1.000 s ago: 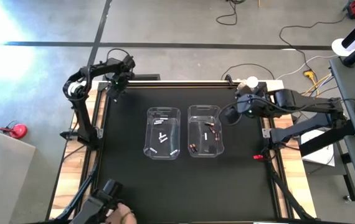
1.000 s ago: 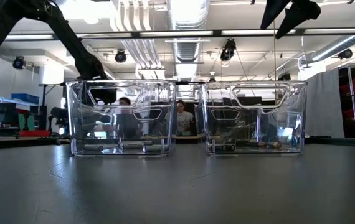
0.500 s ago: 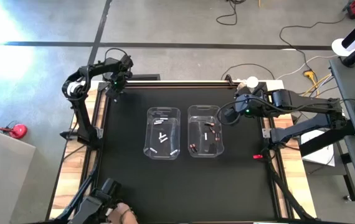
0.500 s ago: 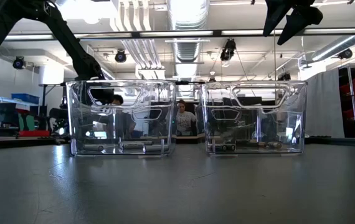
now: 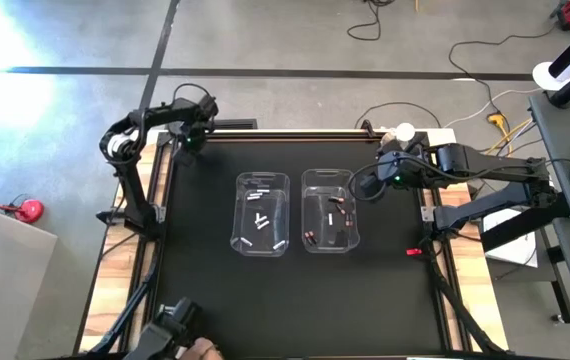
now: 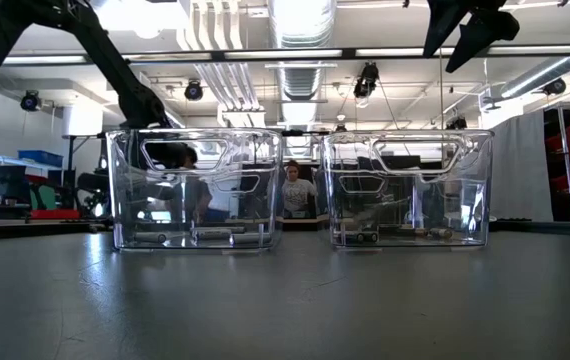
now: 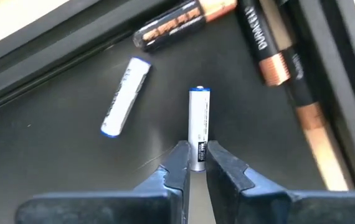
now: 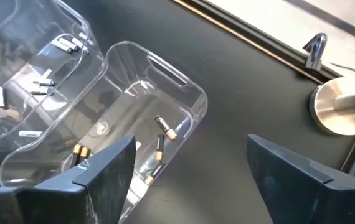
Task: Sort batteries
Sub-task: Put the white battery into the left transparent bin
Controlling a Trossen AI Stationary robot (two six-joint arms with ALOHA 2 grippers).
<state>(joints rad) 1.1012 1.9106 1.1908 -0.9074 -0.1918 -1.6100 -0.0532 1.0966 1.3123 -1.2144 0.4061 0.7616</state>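
My left gripper point(image 7: 195, 163) is at the table's far left corner point(image 5: 193, 138), shut on a white battery with a blue end point(image 7: 199, 121). On the mat beside it lie another white battery point(image 7: 124, 96) and dark, copper-ended batteries point(image 7: 177, 22) point(image 7: 271, 43). My right gripper point(image 8: 190, 174) hangs open above the table just right of the right bin point(image 5: 370, 185) and holds nothing. The left clear bin point(image 5: 261, 213) has white batteries in it. The right clear bin point(image 5: 330, 210) has dark ones. My left gripper pinches the white battery's near end point(image 7: 198, 155) between its two fingertips. The fingers come steeply from above, one on each long side. The battery's blue-tipped end points away from the fingers. It appears to lie on the black mat.
A raised black rail and the wooden table frame point(image 7: 327, 74) run close by the loose batteries at the far left corner. A metal post on a round base point(image 8: 342, 106) stands at the far right. A person's hand with a dark device point(image 5: 180, 335) is at the near edge.
My left gripper has shifted a little toward the right at the far left corner and sunk slightly. The person's hand at the near edge has moved a little.
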